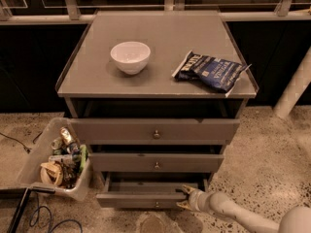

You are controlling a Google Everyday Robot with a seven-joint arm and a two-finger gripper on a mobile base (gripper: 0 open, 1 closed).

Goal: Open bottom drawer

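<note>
The gripper (185, 198) is open at the right end of the bottom drawer (141, 199) front panel — the drawer is sitting partly open.

The pincer (186, 198) sits low at the right end of the bottom drawer (138, 199), which stands partly out. Above it come the middle drawer (121, 162) and top drawer (112, 129). Higher up, the bench (160, 84) holds a bowl (130, 56) and a blue bag (211, 72).
</note>
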